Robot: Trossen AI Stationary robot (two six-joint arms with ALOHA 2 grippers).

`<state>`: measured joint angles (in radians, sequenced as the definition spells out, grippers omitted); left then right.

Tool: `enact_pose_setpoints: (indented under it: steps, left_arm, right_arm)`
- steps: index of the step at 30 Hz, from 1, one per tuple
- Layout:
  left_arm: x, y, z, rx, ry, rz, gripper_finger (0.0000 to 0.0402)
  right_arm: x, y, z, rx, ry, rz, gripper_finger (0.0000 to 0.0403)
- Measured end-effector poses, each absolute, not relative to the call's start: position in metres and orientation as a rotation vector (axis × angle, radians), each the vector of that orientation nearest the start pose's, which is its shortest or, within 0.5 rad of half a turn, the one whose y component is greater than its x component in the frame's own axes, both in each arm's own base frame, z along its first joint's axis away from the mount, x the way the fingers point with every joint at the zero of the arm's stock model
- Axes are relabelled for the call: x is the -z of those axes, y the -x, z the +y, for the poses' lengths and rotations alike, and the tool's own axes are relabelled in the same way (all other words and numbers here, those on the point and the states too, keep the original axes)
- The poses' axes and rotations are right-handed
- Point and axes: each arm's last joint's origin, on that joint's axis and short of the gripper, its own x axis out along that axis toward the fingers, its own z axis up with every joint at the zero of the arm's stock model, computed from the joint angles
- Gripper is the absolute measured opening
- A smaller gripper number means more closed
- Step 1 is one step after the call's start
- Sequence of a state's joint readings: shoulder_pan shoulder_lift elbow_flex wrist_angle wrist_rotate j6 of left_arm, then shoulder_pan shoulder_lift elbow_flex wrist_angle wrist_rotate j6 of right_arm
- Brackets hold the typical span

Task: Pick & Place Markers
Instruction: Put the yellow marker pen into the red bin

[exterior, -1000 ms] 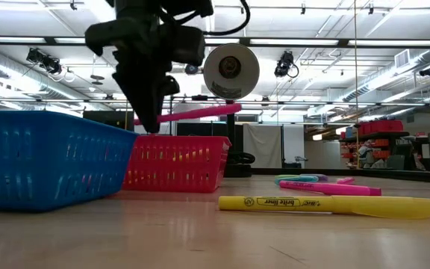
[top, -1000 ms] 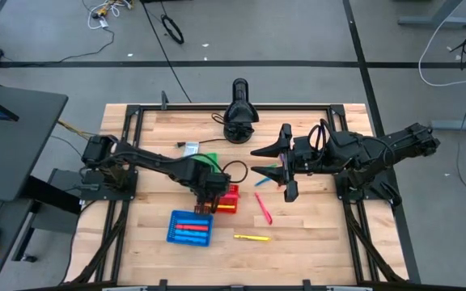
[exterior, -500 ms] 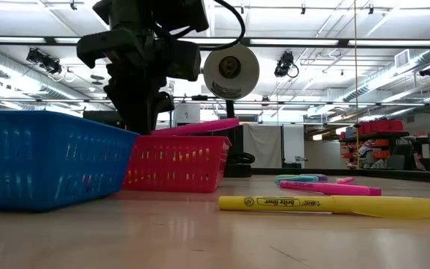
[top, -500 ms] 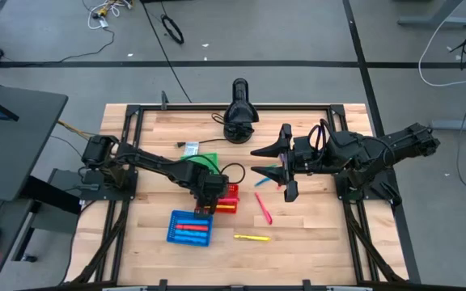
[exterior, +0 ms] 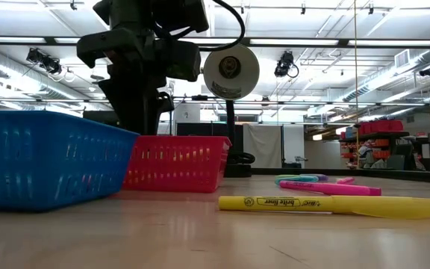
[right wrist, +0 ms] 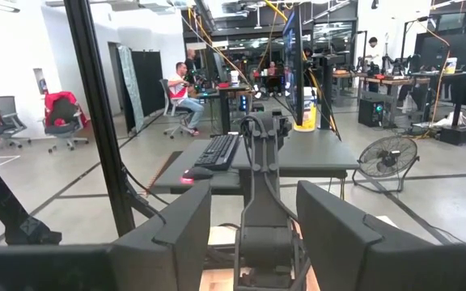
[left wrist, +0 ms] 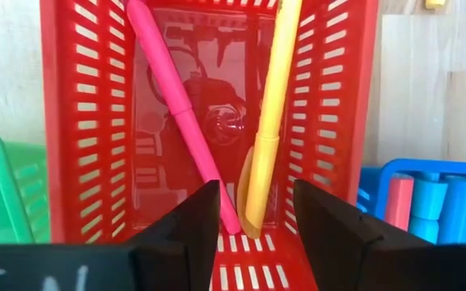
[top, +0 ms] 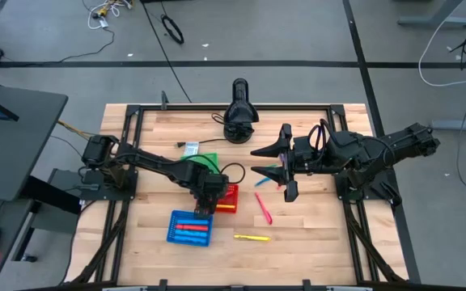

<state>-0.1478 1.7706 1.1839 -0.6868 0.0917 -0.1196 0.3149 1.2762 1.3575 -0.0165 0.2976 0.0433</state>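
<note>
Pink marker: lies loose in the red basket, slanting across its floor, touching no finger.
Yellow marker in basket: lies beside the pink one in the same basket, their near ends close together.
Markers in blue basket: several red and blue ones lie side by side in the blue basket, at 7 o'clock of the red basket.
Loose markers: a yellow one lies on the table at 5 o'clock of the red basket; a pink one lies at 3 o'clock of it, with a short blue one just beyond.
Left end effector: hangs right above the red basket, fingers apart, holding nothing.
Right end effector: held over the table well off at 2 o'clock of the red basket, part open, empty.
Green basket: touches the red basket at its 11 o'clock.
Room: a seated person shows far behind in the right wrist view.
</note>
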Motion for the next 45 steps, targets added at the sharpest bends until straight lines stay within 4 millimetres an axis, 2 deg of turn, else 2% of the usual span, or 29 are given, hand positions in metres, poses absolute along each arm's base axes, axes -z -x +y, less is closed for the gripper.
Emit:
enact_pose_setpoints:
  steps: [6,15,18,23,34,45]
  left_arm:
    - [-0.186,-0.334,-0.052,0.128,0.066,1.294,0.0166]
    - [-0.205,-0.337,-0.039,0.119,0.129,1.291,0.0167]
    - [-0.22,-0.338,-0.034,0.132,0.179,1.202,0.0167]
    - [-0.244,-0.336,-0.029,0.116,0.165,1.067,0.0167]
    - [-0.302,-0.325,-0.029,0.135,0.18,0.726,0.0167]
    - [-0.355,-0.302,-0.044,0.035,0.137,0.414,0.0167]
  right_arm:
    - [-0.442,-0.267,0.078,-0.018,-0.062,-0.061,0.0185]
    - [-0.442,-0.267,0.078,-0.019,-0.063,-0.061,0.0185]
    - [-0.442,-0.267,0.078,-0.019,-0.068,-0.06,0.0185]
    - [-0.442,-0.267,0.079,-0.025,-0.085,-0.055,0.0185]
    - [-0.439,-0.266,0.08,-0.027,-0.08,-0.03,0.0185]
    - [-0.436,-0.267,0.08,-0.027,-0.093,-0.005,0.0185]
